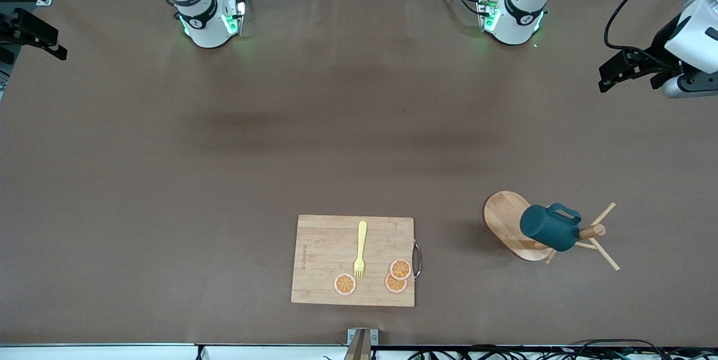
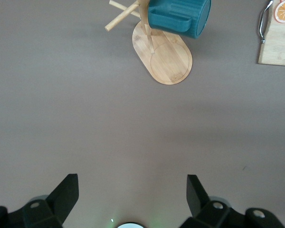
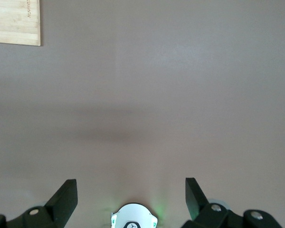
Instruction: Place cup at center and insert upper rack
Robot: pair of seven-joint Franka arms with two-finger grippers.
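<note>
Two grippers hang high over bare brown table (image 1: 224,152), and you can see from each wrist view that their fingers stand wide apart with nothing between them: the left gripper (image 2: 132,202) looks down on open tabletop with the mug stand ahead of it, the right gripper (image 3: 131,199) over the right arm's end of the table with only a corner of the cutting board (image 1: 353,261) in sight. Your dark teal cup (image 1: 548,227) hangs on a peg of the wooden mug stand (image 1: 507,224), tilted with its handle up, toward the left arm's end of the table and near the front camera; it is not at the table's center. That stand has an oval base and slanted pegs, which is why the cup sits off the table at an angle. Beside it, toward the middle, the cutting board carries a yellow fork (image 1: 360,249) and three orange slices (image 1: 396,276), well apart from the cup. No rack other than the stand shows. You would judge both arms as waiting, clear of everything
</note>
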